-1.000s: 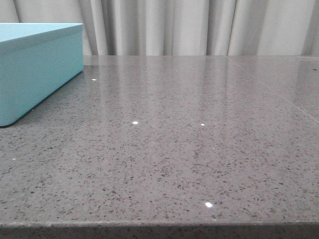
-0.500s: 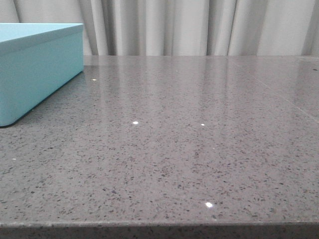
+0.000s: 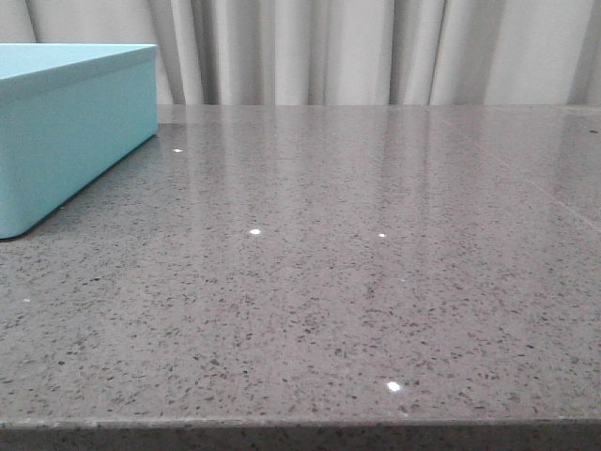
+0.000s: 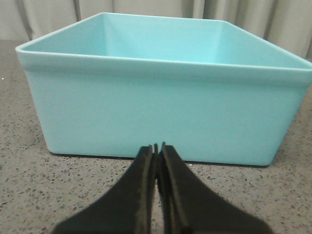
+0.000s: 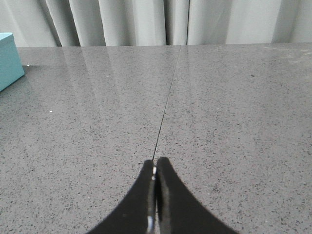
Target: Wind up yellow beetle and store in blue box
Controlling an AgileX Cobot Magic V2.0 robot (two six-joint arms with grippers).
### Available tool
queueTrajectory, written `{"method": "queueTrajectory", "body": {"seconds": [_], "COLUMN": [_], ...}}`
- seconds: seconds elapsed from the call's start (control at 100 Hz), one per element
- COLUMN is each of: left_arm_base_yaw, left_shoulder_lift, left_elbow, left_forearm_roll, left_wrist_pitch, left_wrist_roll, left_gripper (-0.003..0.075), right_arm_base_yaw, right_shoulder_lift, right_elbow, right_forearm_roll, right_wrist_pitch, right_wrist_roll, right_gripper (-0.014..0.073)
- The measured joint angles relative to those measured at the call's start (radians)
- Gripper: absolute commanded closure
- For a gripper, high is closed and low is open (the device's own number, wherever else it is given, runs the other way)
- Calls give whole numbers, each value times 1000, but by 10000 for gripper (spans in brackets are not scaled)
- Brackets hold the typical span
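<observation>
The blue box stands at the far left of the grey table in the front view. In the left wrist view the blue box fills the frame, and the part of its inside that shows holds nothing. My left gripper is shut and empty, low over the table just short of the box's near wall. My right gripper is shut and empty over the bare table on a thin seam line. A corner of the box shows far off in the right wrist view. The yellow beetle is out of view.
The speckled grey stone table has its front edge close to the camera. A thin seam runs across the table. Grey curtains hang behind the table's far edge.
</observation>
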Motion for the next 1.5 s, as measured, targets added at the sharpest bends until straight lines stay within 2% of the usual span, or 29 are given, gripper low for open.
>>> {"method": "queueTrajectory", "body": {"seconds": [0.23, 0.38, 0.47, 0.59, 0.69, 0.79, 0.94, 1.14, 1.5], "left_arm_base_yaw": [0, 0, 0, 0, 0, 0, 0, 0, 0], "left_shoulder_lift": [0, 0, 0, 0, 0, 0, 0, 0, 0], "left_elbow": [0, 0, 0, 0, 0, 0, 0, 0, 0], "left_forearm_roll": [0, 0, 0, 0, 0, 0, 0, 0, 0], "left_wrist_pitch": [0, 2, 2, 2, 2, 2, 2, 2, 2], "left_wrist_roll": [0, 0, 0, -1, -1, -1, -1, -1, -1], "left_gripper": [739, 739, 739, 739, 739, 739, 739, 739, 739], "right_arm_base_yaw": [-3, -57, -111, -178, -222, -270, -332, -371, -379], "right_shoulder_lift": [0, 0, 0, -29, -62, -96, -149, -165, -165], "right_elbow": [37, 106, 156, 219, 267, 317, 402, 429, 433], "right_forearm_roll": [-16, -22, 26, 143, 203, 222, 224, 216, 214], "right_wrist_pitch": [-24, -136, -240, -365, -421, -449, -506, -501, -395], "right_wrist_roll": [0, -2, -49, -218, -301, -319, -263, -235, -233], "right_gripper": [663, 663, 663, 663, 663, 663, 663, 663, 663]}}
